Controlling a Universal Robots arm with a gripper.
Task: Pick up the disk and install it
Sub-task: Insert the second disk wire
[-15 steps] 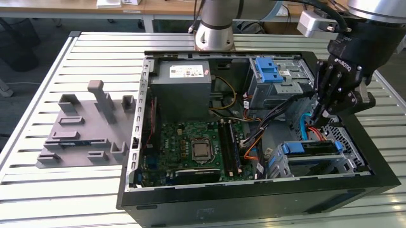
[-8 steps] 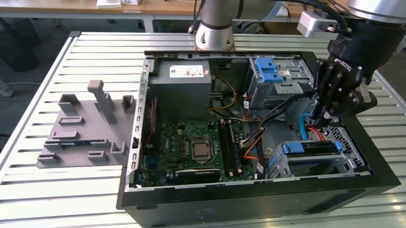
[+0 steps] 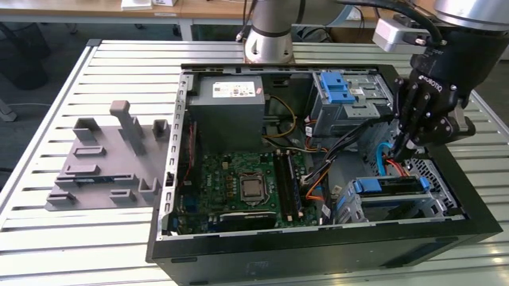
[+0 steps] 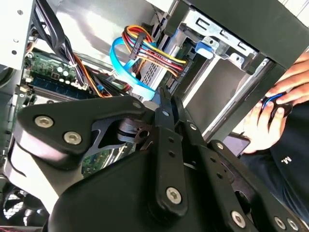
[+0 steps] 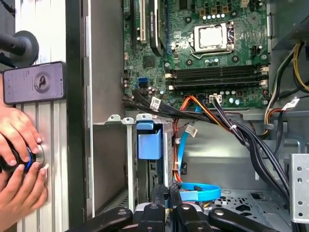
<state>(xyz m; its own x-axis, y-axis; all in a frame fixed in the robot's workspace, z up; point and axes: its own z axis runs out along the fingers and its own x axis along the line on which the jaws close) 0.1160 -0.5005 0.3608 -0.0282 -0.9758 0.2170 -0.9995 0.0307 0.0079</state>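
The disk (image 3: 387, 185) sits in the lower drive bay at the front corner of the open computer case (image 3: 318, 253), on the exterior view's right. Its bright blue carrier faces into the case. In the first wrist view the carrier's blue tab (image 5: 149, 141) shows at the mouth of the bay. My black gripper (image 3: 397, 156) hangs just above and behind that bay, pointing down among the cables. In both wrist views its fingers (image 4: 166, 108) lie nearly closed on a cable, and the gripper (image 5: 166, 189) is a short way off the blue tab.
A blue ribbon cable (image 4: 126, 67) and bundled wires (image 5: 251, 140) run close to the fingers. An upper drive cage with a blue latch (image 3: 342, 89), the grey power supply (image 3: 230, 95) and the motherboard (image 3: 247, 185) fill the case. A person's hands (image 5: 19, 164) and a phone (image 5: 34, 82) lie outside the case wall. A grey fixture (image 3: 107, 161) stands on the exterior view's left.
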